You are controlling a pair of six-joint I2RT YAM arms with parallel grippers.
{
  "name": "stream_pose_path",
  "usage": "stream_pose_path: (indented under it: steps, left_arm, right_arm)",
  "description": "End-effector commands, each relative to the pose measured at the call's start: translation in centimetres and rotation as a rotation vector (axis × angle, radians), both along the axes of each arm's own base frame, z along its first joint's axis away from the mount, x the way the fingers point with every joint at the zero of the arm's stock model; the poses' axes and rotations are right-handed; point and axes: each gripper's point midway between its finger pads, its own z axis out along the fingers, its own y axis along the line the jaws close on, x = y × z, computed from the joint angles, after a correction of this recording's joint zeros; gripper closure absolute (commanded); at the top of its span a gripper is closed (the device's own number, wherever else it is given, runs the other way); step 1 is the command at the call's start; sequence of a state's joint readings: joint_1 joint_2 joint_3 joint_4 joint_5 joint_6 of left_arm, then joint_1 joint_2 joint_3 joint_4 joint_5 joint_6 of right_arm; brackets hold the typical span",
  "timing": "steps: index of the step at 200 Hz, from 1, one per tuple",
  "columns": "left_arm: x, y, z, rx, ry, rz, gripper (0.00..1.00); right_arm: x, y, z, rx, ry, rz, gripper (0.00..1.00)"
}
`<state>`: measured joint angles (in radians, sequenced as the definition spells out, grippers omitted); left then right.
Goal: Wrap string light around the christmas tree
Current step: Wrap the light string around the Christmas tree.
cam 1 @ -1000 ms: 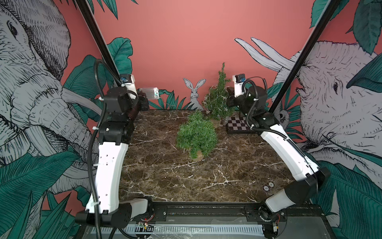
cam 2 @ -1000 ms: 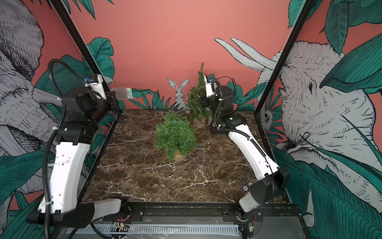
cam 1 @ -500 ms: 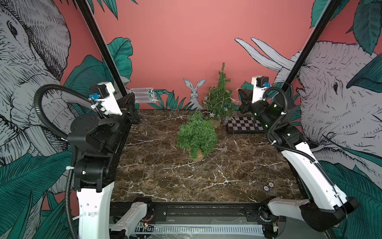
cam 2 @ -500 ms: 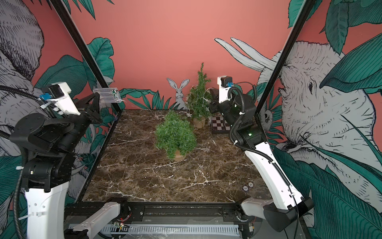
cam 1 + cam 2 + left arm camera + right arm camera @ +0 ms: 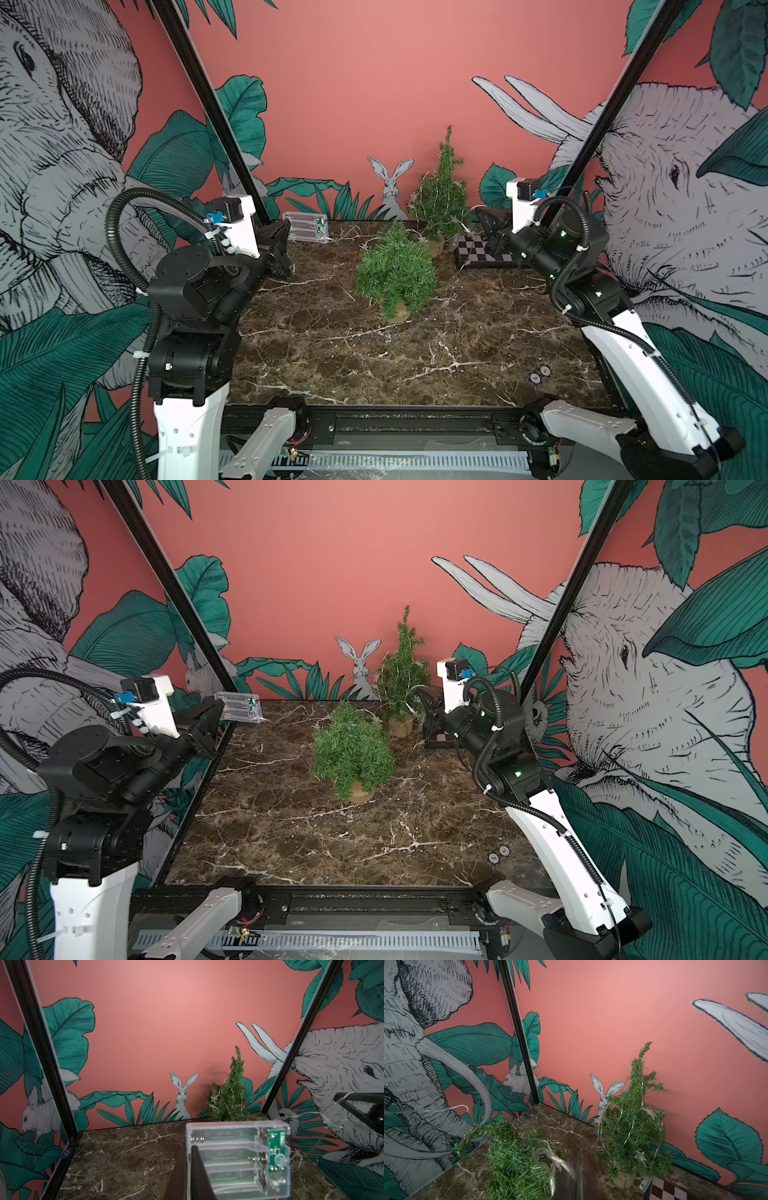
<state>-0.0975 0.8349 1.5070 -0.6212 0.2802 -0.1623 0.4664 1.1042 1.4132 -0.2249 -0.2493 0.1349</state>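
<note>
Seen in both top views with the back wall at 12 o'clock, the slim christmas tree stands upright in its pot at about 1 o'clock on the marble table. It is close to the wall and beside the painted rabbit. The string light, thin silver wire hung with small stars, is looped loosely over the tree's branches, and loose strands trail off to either side.

The left claw is clamped on a clear battery box, held above the table's 11 o'clock corner. The right claw, at 2 o'clock just beside the christmas tree, is closed on a strand of the string light. The right wrist view shows the wire bending out from between its fingers.

A fuller, bushy tree sits near the table's centre, in front of the christmas tree. A checkered board lies flat at 2 o'clock, below the right claw.
</note>
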Motion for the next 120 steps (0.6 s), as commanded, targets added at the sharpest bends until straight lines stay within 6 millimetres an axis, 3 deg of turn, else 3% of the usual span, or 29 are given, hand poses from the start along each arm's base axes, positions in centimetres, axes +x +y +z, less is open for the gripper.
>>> stream_pose_path:
  steps: [1, 51, 91, 120]
  left_arm:
    - [-0.9, -0.7, -3.6, 0.016, 0.096, -0.048, 1.00]
    - [-3.1, -2.9, -7.7, -0.201, 0.217, -0.181, 1.00]
    - [-5.0, -3.8, -8.9, -0.279, 0.262, -0.250, 1.00]
    - [-4.6, -4.3, -9.8, -0.391, 0.293, -0.272, 1.00]
  right_arm:
    - [-1.5, 1.1, 0.0, 0.072, 0.040, 0.099, 1.00]
    - [-3.4, 2.5, -1.2, 0.165, 0.143, 0.230, 1.00]
    - [-5.0, 2.9, -2.2, 0.224, 0.178, 0.291, 1.00]
    - [-5.5, 3.2, -2.7, 0.238, 0.210, 0.313, 1.00]
